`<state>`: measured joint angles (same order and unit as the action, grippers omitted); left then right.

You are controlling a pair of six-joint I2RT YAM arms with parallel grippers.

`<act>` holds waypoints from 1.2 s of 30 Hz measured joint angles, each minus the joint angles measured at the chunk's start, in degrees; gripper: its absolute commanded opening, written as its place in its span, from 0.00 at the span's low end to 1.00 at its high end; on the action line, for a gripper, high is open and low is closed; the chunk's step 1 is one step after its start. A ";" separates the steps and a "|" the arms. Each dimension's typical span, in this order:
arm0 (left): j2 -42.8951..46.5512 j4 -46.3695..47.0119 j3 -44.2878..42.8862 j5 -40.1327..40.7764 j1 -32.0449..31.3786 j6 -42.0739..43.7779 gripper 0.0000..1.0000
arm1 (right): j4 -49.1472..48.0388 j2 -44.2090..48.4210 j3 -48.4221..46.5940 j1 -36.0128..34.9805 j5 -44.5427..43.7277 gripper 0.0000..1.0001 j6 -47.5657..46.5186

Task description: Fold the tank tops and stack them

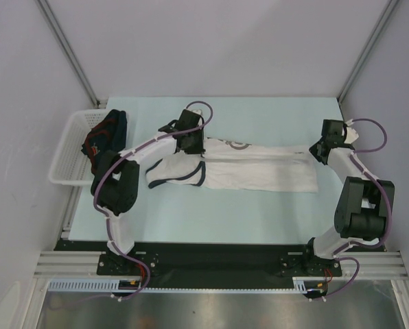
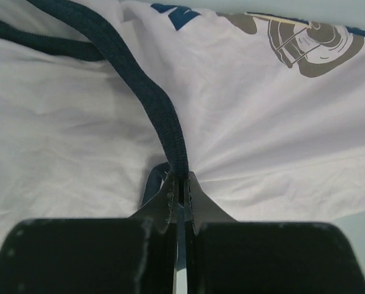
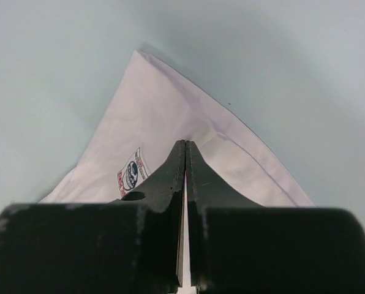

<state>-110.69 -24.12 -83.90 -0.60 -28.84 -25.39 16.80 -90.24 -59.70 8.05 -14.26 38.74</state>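
The white tank top lies spread lengthwise across the middle of the table, partly folded, with dark trim at its left end. In the left wrist view its dark trim and chest print show. My left gripper is shut on the dark trim at the top's far left part. My right gripper is shut on a corner of the white cloth at its right end, which tents up to the tips. The navy tank top with dark-red trim lies bunched in the basket.
A white wire basket stands at the table's left edge. The pale green table surface shows in front of the top. Metal frame posts rise at the back corners, and white walls enclose the table.
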 measured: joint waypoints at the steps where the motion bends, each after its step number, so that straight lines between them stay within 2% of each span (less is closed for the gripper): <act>1: 0.55 0.17 1.01 -0.26 -0.07 0.00 0.01 | 0.02 0.26 0.52 0.00 0.00 0.00 0.00; 5: 1.86 0.81 4.48 -1.11 -0.94 -0.02 0.01 | 0.04 1.05 3.21 0.00 -0.09 0.00 0.00; 9: 2.27 1.40 7.37 -1.14 -2.45 -0.07 0.06 | 0.07 1.20 5.49 0.02 -0.39 0.04 -0.02; 11: 2.38 1.88 8.68 -1.09 -2.93 -0.15 0.09 | 0.07 1.20 5.97 0.02 -0.52 0.10 0.00; 12: 2.49 2.40 9.53 -1.09 -3.19 -0.26 0.15 | 0.02 1.20 6.16 0.02 -0.70 0.16 0.00; 14: 2.67 2.89 11.04 -1.07 -3.45 -0.57 0.19 | -0.04 1.20 6.62 0.02 -1.01 0.17 -0.11; 17: 2.71 3.69 12.70 -0.87 -3.45 -1.16 0.26 | -0.61 0.70 7.39 0.11 -1.29 0.34 -0.09; 19: 2.71 4.17 13.51 -0.66 -3.45 -1.42 0.35 | -0.74 -0.31 7.41 0.17 -1.36 0.46 0.09; 26: 3.67 3.98 14.19 2.47 -3.45 -1.53 0.65 | -1.11 -0.85 8.07 0.31 -1.31 0.46 0.00; 29: 6.12 3.26 14.38 4.20 -3.45 -1.53 0.70 | -1.14 1.11 8.72 0.28 -1.20 0.48 -0.22; 32: 9.86 2.69 14.40 6.29 -3.45 -1.44 0.81 | -1.66 3.26 8.72 0.09 -0.87 0.53 -0.87; 36: 16.11 2.64 16.52 8.76 -3.32 -1.53 0.84 | -2.64 5.81 9.64 -0.90 -0.66 0.52 -1.44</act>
<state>-94.59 -21.47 -67.37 8.16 -32.16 -26.92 14.15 -84.42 -50.06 7.16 -14.92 37.30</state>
